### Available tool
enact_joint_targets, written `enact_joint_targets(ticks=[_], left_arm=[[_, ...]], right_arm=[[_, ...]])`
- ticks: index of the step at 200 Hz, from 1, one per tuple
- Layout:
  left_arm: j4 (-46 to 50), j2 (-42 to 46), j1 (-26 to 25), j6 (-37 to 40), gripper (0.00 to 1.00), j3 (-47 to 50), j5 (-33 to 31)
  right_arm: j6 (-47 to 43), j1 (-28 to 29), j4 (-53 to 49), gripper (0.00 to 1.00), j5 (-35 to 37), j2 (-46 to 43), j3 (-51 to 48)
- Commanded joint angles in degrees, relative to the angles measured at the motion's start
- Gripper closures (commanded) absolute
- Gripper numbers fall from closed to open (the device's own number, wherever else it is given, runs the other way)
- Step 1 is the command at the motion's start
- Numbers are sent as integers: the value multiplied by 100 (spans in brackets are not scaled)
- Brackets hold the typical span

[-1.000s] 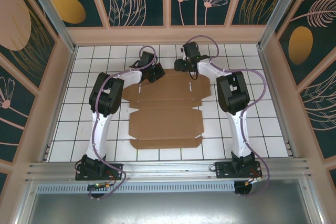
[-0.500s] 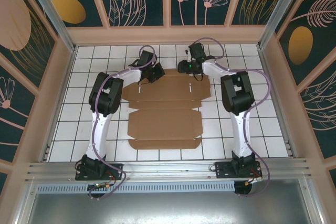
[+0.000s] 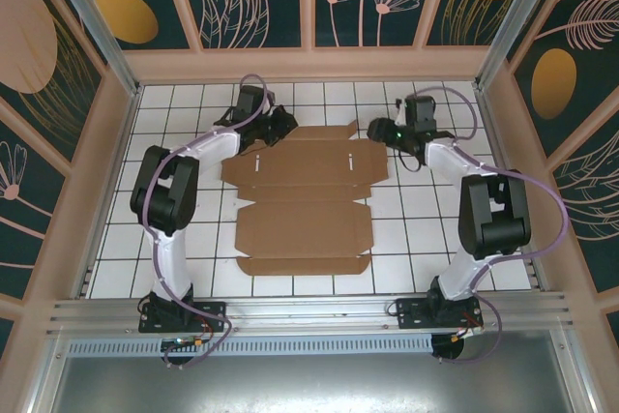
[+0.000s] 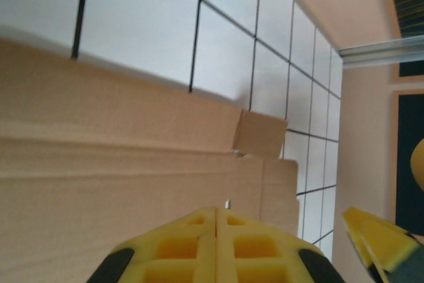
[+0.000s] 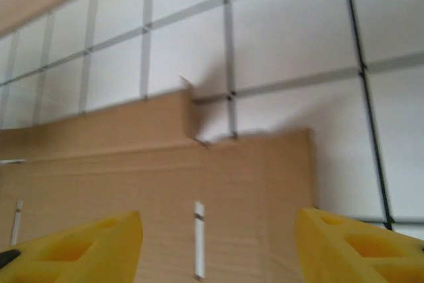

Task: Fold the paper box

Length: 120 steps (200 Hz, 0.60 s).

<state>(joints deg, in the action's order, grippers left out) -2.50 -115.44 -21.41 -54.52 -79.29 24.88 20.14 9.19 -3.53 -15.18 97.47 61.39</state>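
The box lies as a flat, unfolded sheet in the middle of the table. Creases run across it, and its far flap sits between the two grippers. It looks light and thin. A panel should be stiff across its width but ready to hinge along the scored lines, and the sheet would likely slide on the smooth tiles if pushed from one side only. A pinch in mid-panel would probably dent it. The better hold is a flap's free edge near a corner, with the other arm pinning the neighbouring panel. A small tab at the far right corner stands up a little and may snag.

The left gripper has its jaws pressed together with nothing between them, raised over the far left corner; it does not touch the cardboard. The right gripper hangs over the far right corner, jaws apart and empty.
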Motion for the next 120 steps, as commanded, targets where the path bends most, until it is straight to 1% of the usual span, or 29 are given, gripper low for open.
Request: enact_joint_targets(ticks=[1, 28, 57, 76, 109, 120], left_arm=[[40, -14, 5, 39, 96, 597, -38], [-78, -102, 5, -9, 99, 965, -67], [-137, -239, 8, -32, 100, 1090, -109], [-144, -333, 16, -47, 100, 1147, -113], [-255, -404, 74, -119, 100, 1333, -73], [-281, -416, 92, -112, 100, 1379, -65]], right_arm=[[361, -275, 489, 37, -533, -67, -444], [421, -459, 778, 35, -1330, 378, -581], [334, -478, 938, 35, -1908, 758, -591], [280, -510, 917, 36, -2163, 993, -502], [280, -626, 880, 38, -2147, 1128, -514], [279, -638, 937, 38, -2260, 1174, -548]])
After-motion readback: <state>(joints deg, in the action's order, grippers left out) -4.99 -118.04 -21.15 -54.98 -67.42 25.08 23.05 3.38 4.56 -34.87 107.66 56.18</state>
